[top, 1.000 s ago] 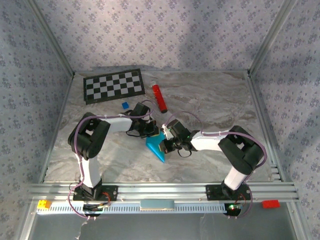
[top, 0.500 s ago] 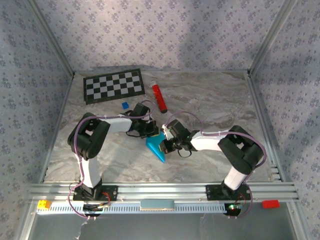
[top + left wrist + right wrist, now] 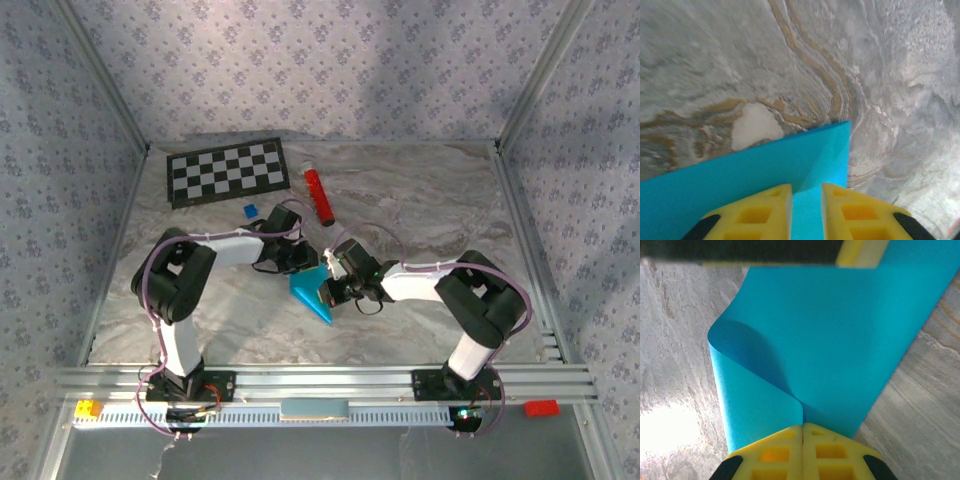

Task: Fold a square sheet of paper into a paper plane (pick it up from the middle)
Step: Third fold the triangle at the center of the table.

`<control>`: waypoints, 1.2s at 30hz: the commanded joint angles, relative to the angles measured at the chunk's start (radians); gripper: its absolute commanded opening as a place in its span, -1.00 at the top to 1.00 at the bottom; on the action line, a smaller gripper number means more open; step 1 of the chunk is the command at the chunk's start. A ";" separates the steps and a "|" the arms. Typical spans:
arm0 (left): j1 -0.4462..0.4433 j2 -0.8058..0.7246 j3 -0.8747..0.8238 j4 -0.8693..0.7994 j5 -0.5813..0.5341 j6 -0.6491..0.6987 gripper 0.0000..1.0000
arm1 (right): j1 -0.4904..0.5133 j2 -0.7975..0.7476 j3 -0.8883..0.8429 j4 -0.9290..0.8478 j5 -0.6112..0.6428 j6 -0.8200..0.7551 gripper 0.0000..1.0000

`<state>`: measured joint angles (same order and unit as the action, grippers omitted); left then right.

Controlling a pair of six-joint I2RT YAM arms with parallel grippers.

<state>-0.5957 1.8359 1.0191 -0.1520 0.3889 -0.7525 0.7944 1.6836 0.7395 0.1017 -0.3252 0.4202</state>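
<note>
Blue sheet of paper [image 3: 308,298] at the middle of the desk [image 3: 430,200], half-folded, one flap curling up loose. The right hand [image 3: 802,427] is clenched on its edge. The left hand [image 3: 806,190] is released, fingers a little apart over a corner. The danger: with only one pinch holding, a tug could swing the sheet or let the curl spring back, skewing the crease. There's bare desk toward the near edge and both sides. The red tube [image 3: 318,195] and small blue block [image 3: 250,211] sit well apart, nearer the far edge.

A robotics lab test cell is indicated by aluminium framing [image 3: 320,380], patterned backdrop walls [image 3: 330,70] and a calibration checkerboard [image 3: 226,172]
</note>
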 commanded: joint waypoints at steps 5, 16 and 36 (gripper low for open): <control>0.022 -0.106 -0.004 -0.046 -0.104 -0.030 0.29 | 0.000 0.023 -0.022 -0.007 0.009 0.000 1.00; 0.041 -0.391 -0.237 0.027 -0.120 -0.150 0.71 | 0.000 0.030 -0.020 0.018 0.022 0.071 1.00; -0.086 -0.341 -0.445 0.447 -0.010 -0.403 1.00 | -0.007 0.020 -0.046 0.043 0.119 0.185 1.00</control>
<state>-0.6765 1.4818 0.6052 0.2256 0.3523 -1.1202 0.7940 1.6928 0.7166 0.1917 -0.2642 0.5884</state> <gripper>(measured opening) 0.045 0.052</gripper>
